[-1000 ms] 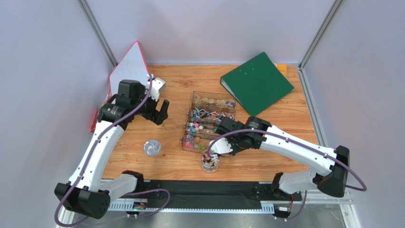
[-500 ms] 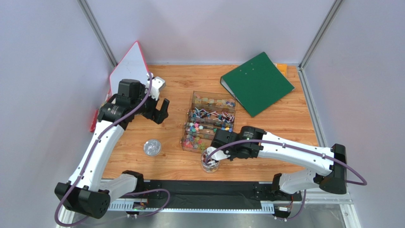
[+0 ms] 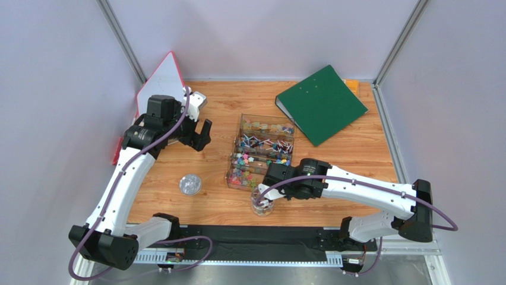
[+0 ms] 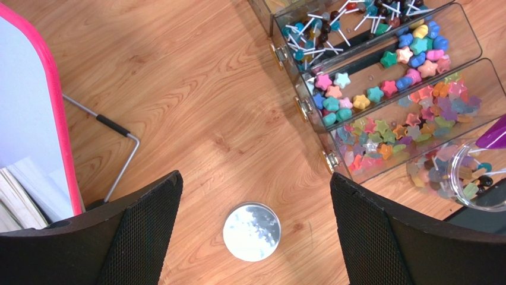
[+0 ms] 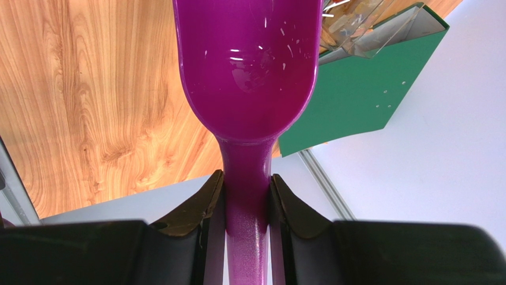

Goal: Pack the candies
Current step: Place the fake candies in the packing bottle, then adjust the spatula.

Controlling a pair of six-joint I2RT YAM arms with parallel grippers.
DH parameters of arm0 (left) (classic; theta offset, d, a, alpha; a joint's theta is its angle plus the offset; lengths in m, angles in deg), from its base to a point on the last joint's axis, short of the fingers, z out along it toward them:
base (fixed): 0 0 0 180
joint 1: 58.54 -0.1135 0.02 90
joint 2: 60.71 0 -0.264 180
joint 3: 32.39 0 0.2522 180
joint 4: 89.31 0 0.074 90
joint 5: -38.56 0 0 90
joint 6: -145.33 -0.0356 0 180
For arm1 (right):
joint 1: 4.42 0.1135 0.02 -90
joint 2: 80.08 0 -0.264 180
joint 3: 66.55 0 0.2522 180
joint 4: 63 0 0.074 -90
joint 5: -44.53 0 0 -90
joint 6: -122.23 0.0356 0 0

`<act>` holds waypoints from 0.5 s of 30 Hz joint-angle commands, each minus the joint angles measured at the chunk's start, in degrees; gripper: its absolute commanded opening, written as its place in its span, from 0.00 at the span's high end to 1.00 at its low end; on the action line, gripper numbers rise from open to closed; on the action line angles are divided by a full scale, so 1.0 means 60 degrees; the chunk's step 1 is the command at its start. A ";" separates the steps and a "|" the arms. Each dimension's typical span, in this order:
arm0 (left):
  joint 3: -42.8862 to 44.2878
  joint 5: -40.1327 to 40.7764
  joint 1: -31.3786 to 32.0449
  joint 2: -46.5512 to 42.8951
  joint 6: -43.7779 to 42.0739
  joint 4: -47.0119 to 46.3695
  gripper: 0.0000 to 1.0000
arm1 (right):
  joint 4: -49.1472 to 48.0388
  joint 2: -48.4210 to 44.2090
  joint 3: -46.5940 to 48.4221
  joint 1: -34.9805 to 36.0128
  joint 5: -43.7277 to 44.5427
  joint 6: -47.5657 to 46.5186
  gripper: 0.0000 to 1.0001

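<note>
Small bright candies point(image 3: 259, 159) fill a clear box point(image 3: 240, 127) of several compartments at mid-table; the left wrist view shows star-shaped candies point(image 4: 380, 89) and lollipops. In front of the box stands a clear jar point(image 3: 262, 205) with some sweets in it point(image 4: 475, 178). My right gripper point(image 3: 270, 191) is shut on the handle of a purple scoop point(image 5: 249, 65), whose tip point(image 4: 493, 133) reaches over the jar's mouth. No candies show on the scoop face towards the wrist camera. My left gripper point(image 3: 199, 133) hangs open and empty, high above the wood point(image 4: 255, 184).
A round silver lid point(image 3: 190, 184) lies on the wood left of the jar, below my left gripper point(image 4: 252, 231). A green binder point(image 3: 321, 104) lies at the back right. A white board with a pink edge point(image 3: 161, 83) leans in the back left corner.
My right arm has turned the scoop slightly at the jar's mouth. The left arm has drifted slightly towards the back.
</note>
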 commanded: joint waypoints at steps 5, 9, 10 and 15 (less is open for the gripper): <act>0.0870 -0.0115 -0.0070 0.0621 0.0230 -0.0230 0.02 | 0.3058 -0.0356 -0.0141 -0.0198 0.0666 0.0286 1.00; 0.0944 0.0074 -0.0070 0.0958 0.0142 -0.0245 0.03 | 0.2884 -0.0459 -0.0113 -0.0842 0.0461 0.0535 1.00; 0.0944 0.0148 -0.0070 0.1031 0.0113 -0.0245 0.03 | 0.2825 -0.0488 -0.0040 -0.1279 0.0330 0.0593 1.00; 0.0973 0.0368 0.0046 0.1632 -0.0180 -0.0055 0.07 | 0.2473 -0.0357 0.0371 -0.2702 0.0110 0.0477 1.00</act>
